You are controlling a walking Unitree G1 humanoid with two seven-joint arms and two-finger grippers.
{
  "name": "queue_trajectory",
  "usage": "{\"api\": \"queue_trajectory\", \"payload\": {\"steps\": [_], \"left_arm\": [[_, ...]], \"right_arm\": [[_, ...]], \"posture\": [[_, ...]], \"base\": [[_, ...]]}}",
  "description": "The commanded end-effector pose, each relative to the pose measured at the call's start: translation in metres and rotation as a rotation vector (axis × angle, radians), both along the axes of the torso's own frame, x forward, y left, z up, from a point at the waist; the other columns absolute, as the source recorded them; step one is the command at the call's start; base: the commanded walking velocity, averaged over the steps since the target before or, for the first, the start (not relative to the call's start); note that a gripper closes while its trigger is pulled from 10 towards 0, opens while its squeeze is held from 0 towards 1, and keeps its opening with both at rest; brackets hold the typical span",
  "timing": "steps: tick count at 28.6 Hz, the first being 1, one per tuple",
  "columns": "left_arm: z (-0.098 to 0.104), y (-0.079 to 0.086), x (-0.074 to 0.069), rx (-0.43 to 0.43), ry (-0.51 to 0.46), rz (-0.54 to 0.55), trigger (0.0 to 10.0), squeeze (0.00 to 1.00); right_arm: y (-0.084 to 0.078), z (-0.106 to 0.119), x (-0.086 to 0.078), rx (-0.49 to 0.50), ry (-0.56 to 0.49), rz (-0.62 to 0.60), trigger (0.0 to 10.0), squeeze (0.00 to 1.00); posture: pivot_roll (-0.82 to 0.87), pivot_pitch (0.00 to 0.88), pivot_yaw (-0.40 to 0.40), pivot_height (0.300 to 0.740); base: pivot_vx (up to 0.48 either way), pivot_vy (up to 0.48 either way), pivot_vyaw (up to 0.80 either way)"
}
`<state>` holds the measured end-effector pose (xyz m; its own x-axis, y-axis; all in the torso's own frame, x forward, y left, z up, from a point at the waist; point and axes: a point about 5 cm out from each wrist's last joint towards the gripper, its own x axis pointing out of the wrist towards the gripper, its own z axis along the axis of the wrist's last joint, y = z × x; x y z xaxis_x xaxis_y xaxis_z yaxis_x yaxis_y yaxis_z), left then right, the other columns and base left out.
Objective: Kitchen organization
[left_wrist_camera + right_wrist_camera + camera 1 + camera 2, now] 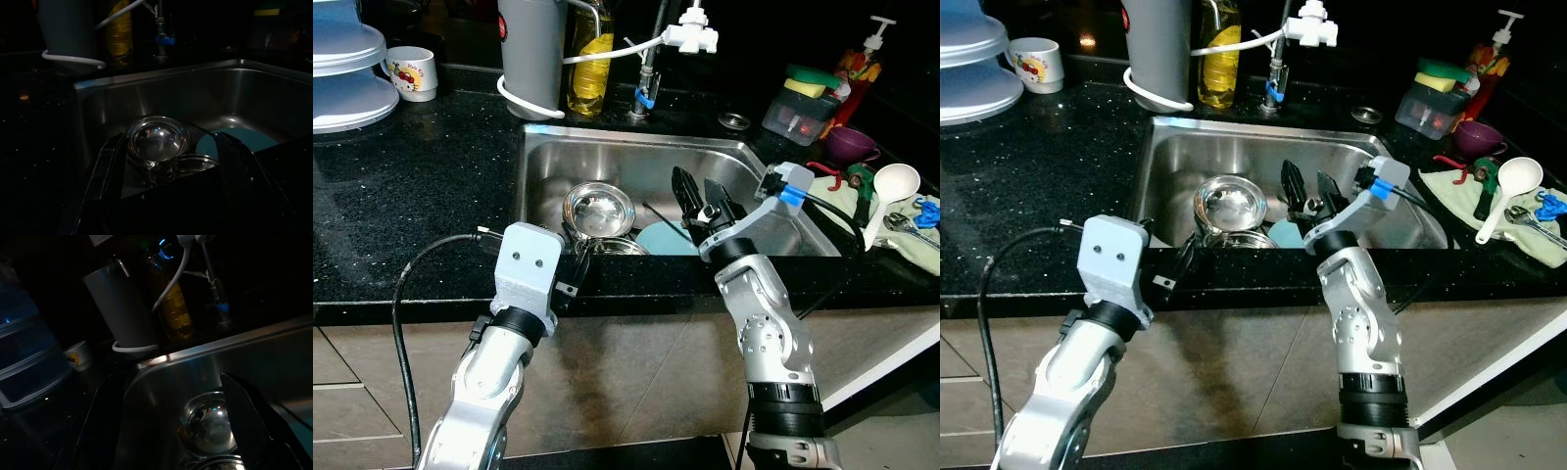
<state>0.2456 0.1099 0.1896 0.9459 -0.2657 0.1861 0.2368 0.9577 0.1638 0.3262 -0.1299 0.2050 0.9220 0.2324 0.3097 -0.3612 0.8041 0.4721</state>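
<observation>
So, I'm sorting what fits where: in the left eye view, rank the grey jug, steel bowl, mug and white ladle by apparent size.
1. Grey jug, cut off at the top.
2. Steel bowl.
3. White ladle and mug: too close to rank; the mug sits farther back.

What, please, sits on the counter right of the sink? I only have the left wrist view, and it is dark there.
Observer: A white ladle lies on a pale green cloth, beside a purple cup.
Operator: Thank you. Where is the right gripper?
Observer: The right gripper hangs open over the sink, above the blue plate.
Operator: And what is left of the sink?
Observer: A white mug with a cartoon print stands by stacked pale blue containers.
</observation>
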Motion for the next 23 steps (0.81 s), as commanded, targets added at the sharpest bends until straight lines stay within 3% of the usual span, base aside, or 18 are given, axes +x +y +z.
{"api": "queue_trajectory", "payload": {"steps": [1, 8, 12, 14, 18, 23], "left_arm": [[-0.002, -0.003, 0.0, 0.01, 0.01, -0.015, 10.0, 0.0], [-0.005, -0.004, -0.001, 0.018, 0.017, -0.028, 10.0, 0.0], [-0.006, -0.002, 0.0, 0.034, 0.016, -0.03, 10.0, 0.0], [-0.007, -0.002, -0.001, 0.038, 0.018, -0.031, 10.0, 0.0], [-0.008, 0.0, -0.002, 0.045, 0.025, -0.033, 10.0, 0.0], [-0.009, 0.0, -0.002, 0.049, 0.033, -0.046, 10.0, 0.0]], "right_arm": [[-0.005, 0.0, -0.003, 0.008, -0.015, -0.013, 10.0, 0.0], [-0.022, -0.01, -0.013, 0.034, -0.018, -0.019, 10.0, 0.0], [-0.024, -0.037, -0.03, -0.105, 0.067, -0.046, 10.0, 0.0], [-0.025, -0.043, -0.036, -0.128, 0.079, -0.066, 10.0, 0.0], [-0.025, -0.054, -0.052, -0.138, 0.109, -0.097, 10.0, 0.0], [-0.027, -0.054, -0.055, -0.131, 0.119, -0.106, 10.0, 0.0]], "posture": [[0.16, 0.01, -0.169, 0.74], [0.15, 0.0, -0.175, 0.74], [0.14, 0.0, -0.181, 0.74], [0.14, 0.0, -0.184, 0.74], [0.14, 0.0, -0.182, 0.74], [0.13, 0.005, -0.175, 0.74]], "base": [[0.0, 0.0, 0.0], [0.0, 0.0, 0.0], [0.0, 0.0, 0.0], [0.0, 0.0, 0.0], [0.0, 0.0, 0.0], [-0.215, 0.0, 0.0]]}}
